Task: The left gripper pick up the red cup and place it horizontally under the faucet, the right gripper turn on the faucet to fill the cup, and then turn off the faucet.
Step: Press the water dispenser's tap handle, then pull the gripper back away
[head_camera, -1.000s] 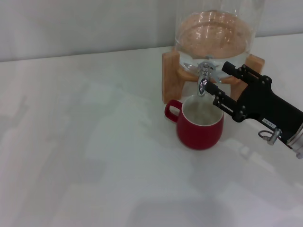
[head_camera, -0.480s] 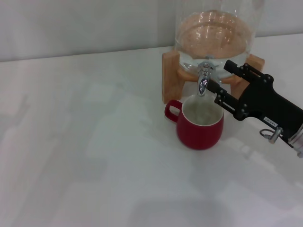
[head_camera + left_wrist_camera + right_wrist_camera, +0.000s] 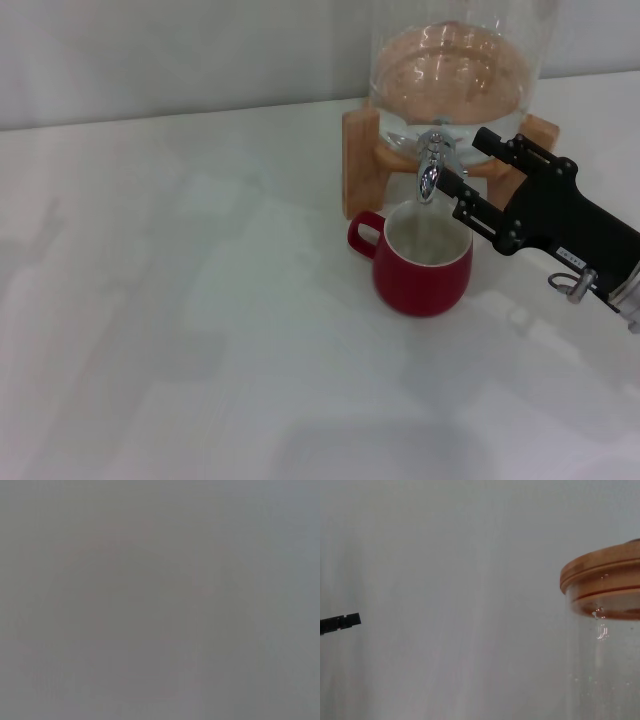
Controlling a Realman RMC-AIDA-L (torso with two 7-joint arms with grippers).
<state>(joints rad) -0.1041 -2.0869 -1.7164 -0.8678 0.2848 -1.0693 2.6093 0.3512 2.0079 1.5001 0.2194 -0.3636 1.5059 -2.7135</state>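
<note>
Red cup (image 3: 422, 262) stands upright at centre right, directly below the faucet (image 3: 430, 165). Compared with a second ago, the right gripper (image 3: 462, 169) has stayed in place, its fingers wide beside the lever, so turning on looks near.

A glossy white table (image 3: 200, 330) runs back to a plain pale grey wall (image 3: 180, 50), softly lit.

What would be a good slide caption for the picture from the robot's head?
Right gripper at the chrome faucet of a glass dispenser, small dark-red ceramic cup standing below.
</note>
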